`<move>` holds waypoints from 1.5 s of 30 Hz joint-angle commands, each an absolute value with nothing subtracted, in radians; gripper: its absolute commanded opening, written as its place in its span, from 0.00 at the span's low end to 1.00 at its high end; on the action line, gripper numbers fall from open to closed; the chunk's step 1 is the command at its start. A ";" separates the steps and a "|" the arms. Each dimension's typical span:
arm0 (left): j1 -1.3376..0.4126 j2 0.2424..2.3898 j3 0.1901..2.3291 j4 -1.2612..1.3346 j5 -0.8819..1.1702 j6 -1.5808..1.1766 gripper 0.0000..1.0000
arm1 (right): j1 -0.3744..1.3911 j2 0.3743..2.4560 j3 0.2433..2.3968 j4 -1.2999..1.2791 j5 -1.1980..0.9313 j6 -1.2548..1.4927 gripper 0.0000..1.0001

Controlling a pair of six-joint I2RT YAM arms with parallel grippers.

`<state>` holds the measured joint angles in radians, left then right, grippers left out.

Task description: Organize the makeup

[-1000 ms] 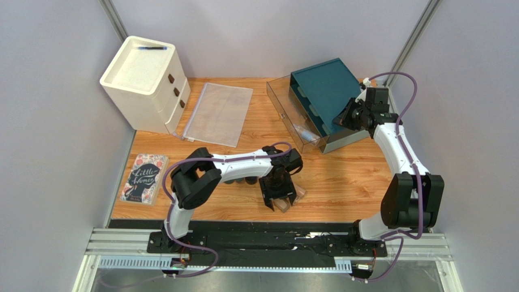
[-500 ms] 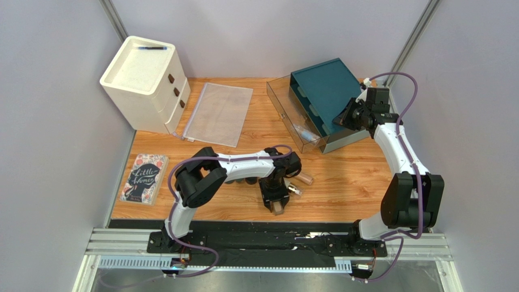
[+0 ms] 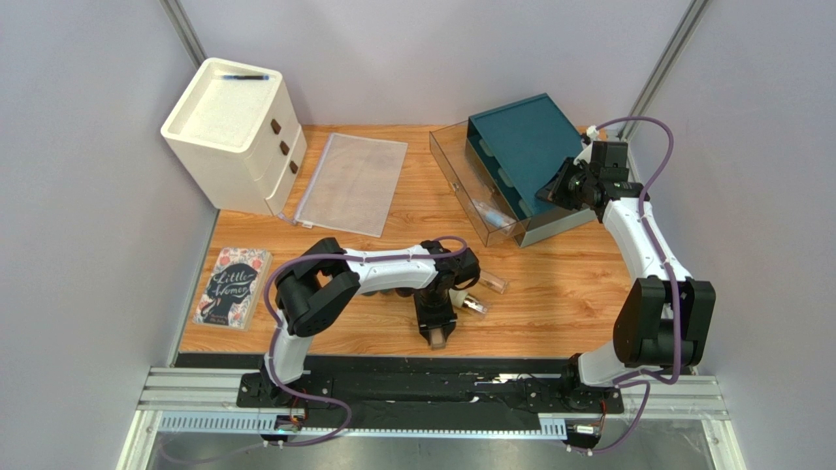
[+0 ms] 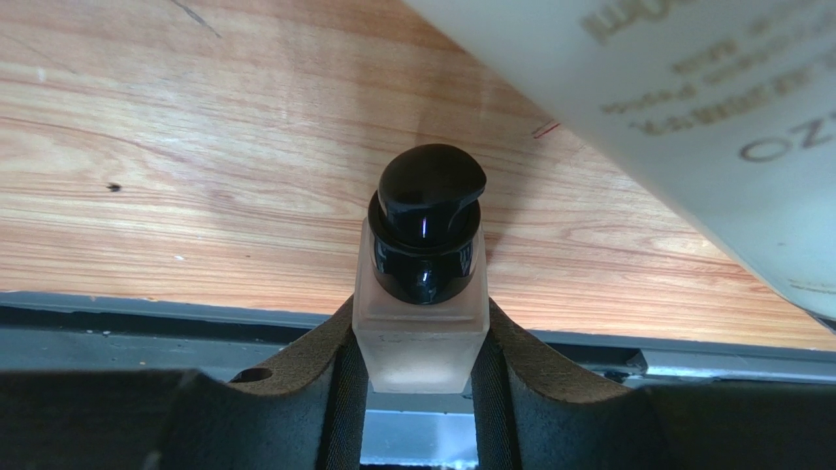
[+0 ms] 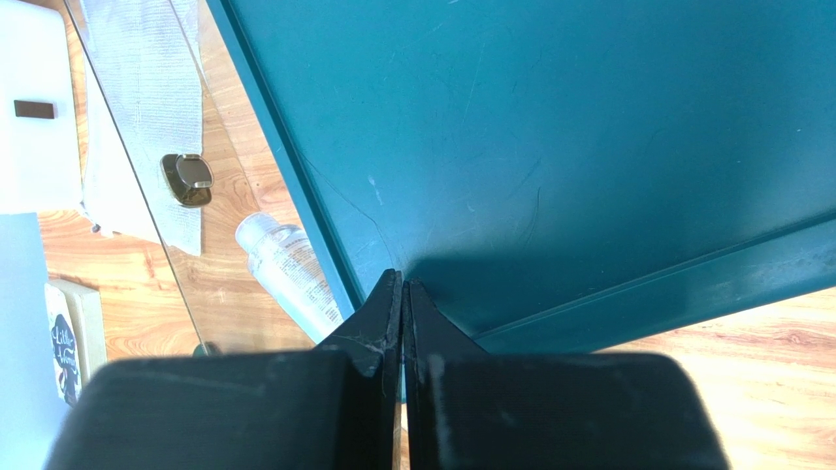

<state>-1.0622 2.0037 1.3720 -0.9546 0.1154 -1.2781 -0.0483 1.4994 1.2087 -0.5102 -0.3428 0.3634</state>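
While tight on a frosted bottle (image 4: 424, 279), left gripper (image 4: 420, 328); right gripper (image 5: 402, 284) with 2 fingers (image 5: 378, 328) together, empty.

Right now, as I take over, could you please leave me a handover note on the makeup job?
Left gripper: shut on a frosted bottle with black cap, near the table front edge.
Right gripper: shut, fingertips at the teal organizer edge.
Done: one clear bottle lies in the clear drawer.
Left: the held bottle, a clear tube on the table beside the left gripper, a cream tube close by.
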 commanded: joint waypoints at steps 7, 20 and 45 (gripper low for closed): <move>-1.062 1.731 1.442 -1.081 -0.145 -1.217 0.00 | -0.048 1.572 1.147 -0.670 -0.307 0.348 0.00; -0.914 1.764 1.844 -0.882 -0.111 -0.979 0.00 | -0.048 1.585 1.150 -0.666 -0.308 0.357 0.00; -0.719 2.240 2.292 -0.600 0.250 -1.069 0.37 | -0.063 1.577 1.138 -0.681 -0.307 0.330 0.00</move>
